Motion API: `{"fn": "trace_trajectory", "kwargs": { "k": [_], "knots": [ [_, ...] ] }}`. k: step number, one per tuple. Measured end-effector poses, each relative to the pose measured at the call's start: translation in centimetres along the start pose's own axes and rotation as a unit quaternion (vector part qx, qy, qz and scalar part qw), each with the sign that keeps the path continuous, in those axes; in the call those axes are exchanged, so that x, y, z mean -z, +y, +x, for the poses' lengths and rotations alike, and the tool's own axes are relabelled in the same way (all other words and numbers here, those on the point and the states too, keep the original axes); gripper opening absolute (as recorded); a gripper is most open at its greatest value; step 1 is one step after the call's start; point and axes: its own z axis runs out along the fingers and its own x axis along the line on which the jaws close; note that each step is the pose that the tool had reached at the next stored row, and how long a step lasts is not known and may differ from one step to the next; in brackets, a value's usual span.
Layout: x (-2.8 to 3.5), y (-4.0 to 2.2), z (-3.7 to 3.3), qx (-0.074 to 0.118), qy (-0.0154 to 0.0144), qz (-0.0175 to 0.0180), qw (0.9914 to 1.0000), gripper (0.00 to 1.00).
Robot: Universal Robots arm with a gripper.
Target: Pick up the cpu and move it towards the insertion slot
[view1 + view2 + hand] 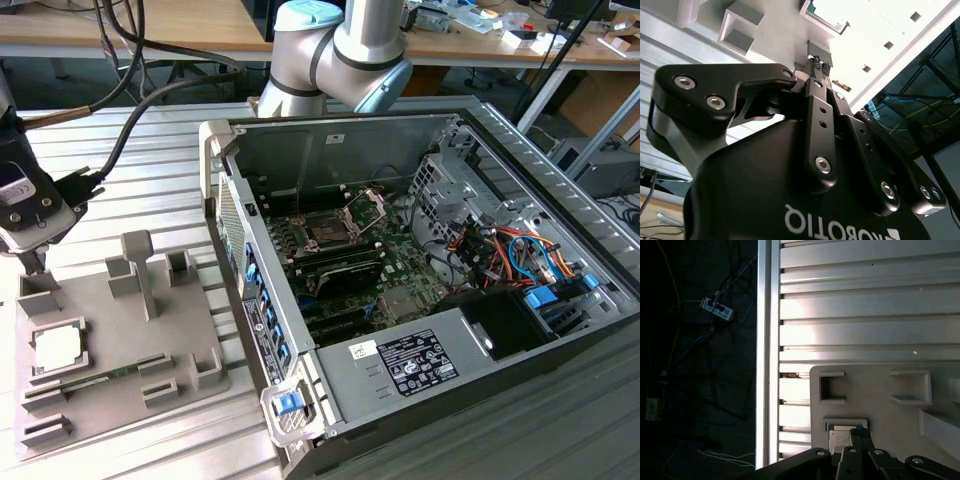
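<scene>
1. Presently, the cpu [57, 346] is seen lying flat in a square pocket of a grey tray [120, 330], silvery top upward, at the exterior view's left.
2. The tray is laid on a ribbed metal counter [150, 190], just beside an open computer case [560, 220] that is laid on its side.
3. The insertion slot [328, 230] is found inside the case, on the green board, with a silver bracket standing at its far side. It is well apart from the cpu, and the case wall is placed between them.
4. The end effector [36, 262] is held over the far end of the tray, beyond the cpu's pocket and near a small walled pocket. The tray is not touched.
5. In the second wrist view the end effector [821, 67] is shown narrow. The fingertips [816, 65] are drawn close together and nothing is gripped between them.
6. In the first wrist view the cpu [840, 436] is partly covered by the black fingers [855, 445]. The tray's corner is seen near the counter's edge, and dark floor with loose cables [690, 365] is seen past that edge.
7. The arm [340, 45] is seen at the far side of the case, and thick black hoses [130, 130] are led across the counter toward the end effector.
</scene>
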Motion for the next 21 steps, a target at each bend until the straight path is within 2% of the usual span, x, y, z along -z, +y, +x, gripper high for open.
{"fn": "trace_trajectory", "kwargs": {
  "k": [4, 8, 14, 21],
  "knots": [
    [-0.11, -0.04, -0.01, 0.000, -0.0001, 0.0005, 1.00000, 0.11],
    [-0.22, -0.04, 0.00, 0.008, 0.0004, 0.0050, 0.99995, 0.11],
    [-0.24, -0.06, 0.00, 0.008, 0.0003, 0.0050, 0.99995, 0.11],
    [-0.28, -0.37, 0.01, 0.008, 0.0004, 0.0053, 0.99995, 0.11]
  ]
}}
